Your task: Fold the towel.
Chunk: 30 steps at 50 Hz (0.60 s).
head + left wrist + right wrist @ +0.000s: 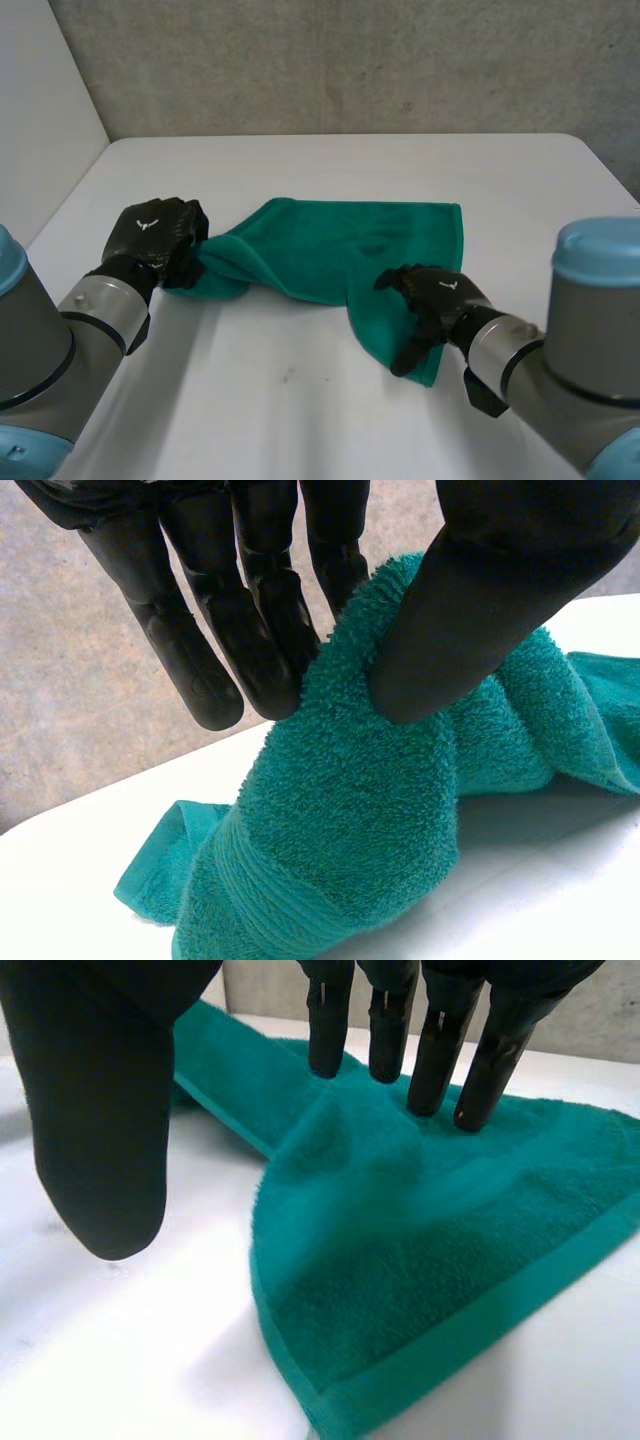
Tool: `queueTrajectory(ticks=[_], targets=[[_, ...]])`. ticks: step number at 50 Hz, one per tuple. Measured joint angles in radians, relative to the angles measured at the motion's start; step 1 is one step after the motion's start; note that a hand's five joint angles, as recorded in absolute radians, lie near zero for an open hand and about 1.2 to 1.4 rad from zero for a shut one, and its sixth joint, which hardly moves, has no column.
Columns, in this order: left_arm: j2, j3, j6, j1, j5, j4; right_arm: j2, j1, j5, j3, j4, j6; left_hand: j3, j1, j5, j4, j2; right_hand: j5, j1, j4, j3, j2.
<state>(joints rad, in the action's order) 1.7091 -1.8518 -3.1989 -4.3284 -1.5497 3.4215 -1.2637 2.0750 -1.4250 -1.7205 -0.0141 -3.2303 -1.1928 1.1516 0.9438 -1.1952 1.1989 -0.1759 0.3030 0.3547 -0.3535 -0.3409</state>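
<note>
A green towel (340,245) lies crumpled on the white table (300,400), its far edge flat and its left end bunched up. My left hand (150,235) is shut on that bunched left end; in the left wrist view the thumb (480,630) and fingers (250,640) pinch a thick fold of the towel (350,810). My right hand (435,295) hovers over the towel's near right corner. In its wrist view the straight fingers (430,1050) hang above the towel (420,1250), while the thumb (100,1140) stands apart over bare table, holding nothing.
The table's far edge meets a grey wall (350,60). Bare tabletop lies in front of the towel and to both sides. Both arms come in from the near corners.
</note>
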Motion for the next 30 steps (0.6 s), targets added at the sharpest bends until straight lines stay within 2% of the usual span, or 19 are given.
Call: queueTrajectory(ticks=[7, 19, 30], targets=[[0.005, -0.001, 0.002, -0.007, 0.000, 0.001, 0.076, 0.029, -0.095, -0.026, 0.080, 0.075, 0.000, 0.000, 0.000, 0.000, 0.000, -0.023, 0.019, 0.021, -0.023, -0.022], [0.007, -0.001, 0.002, -0.014, 0.000, 0.001, 0.176, 0.027, -0.148, -0.035, 0.168, 0.140, 0.000, 0.000, 0.000, 0.000, 0.000, -0.039, 0.034, 0.038, -0.040, -0.041], [0.007, -0.003, 0.002, -0.013, 0.000, 0.001, 0.194, 0.022, -0.160, -0.035, 0.240, 0.144, 0.000, 0.000, 0.000, 0.000, 0.000, -0.114, 0.103, 0.132, -0.131, -0.142]])
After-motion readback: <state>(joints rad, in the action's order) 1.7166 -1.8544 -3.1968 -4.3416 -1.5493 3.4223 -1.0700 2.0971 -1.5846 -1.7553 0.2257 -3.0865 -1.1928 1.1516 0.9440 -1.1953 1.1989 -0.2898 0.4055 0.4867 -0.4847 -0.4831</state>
